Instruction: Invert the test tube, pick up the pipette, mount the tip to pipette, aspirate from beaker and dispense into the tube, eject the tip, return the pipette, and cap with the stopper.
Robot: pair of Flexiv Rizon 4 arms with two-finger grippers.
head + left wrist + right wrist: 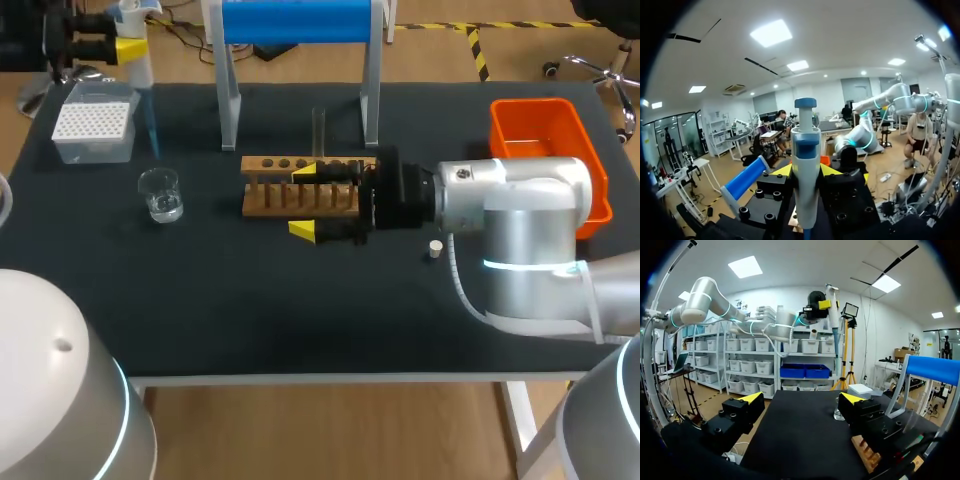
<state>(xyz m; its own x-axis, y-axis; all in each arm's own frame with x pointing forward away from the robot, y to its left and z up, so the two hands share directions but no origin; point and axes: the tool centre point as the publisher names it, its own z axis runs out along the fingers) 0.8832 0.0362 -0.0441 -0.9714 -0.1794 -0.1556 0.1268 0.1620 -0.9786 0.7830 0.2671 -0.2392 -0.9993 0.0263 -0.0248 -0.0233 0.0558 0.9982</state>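
A black-topped table [250,320] is standing on a wooden floor [330,430], with striped tape [478,48] running beyond its far edge. Ceiling light panels [771,33] are glowing white overhead, and shelves [747,365] of bins are lining a white wall [880,325].

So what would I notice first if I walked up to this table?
Probably the big silver right arm, its open right gripper with yellow tips over the wooden rack mid-table. Then the bright orange bin at the table's right side, and the left gripper at the far left holding a blue-and-white pipette above the tip box.
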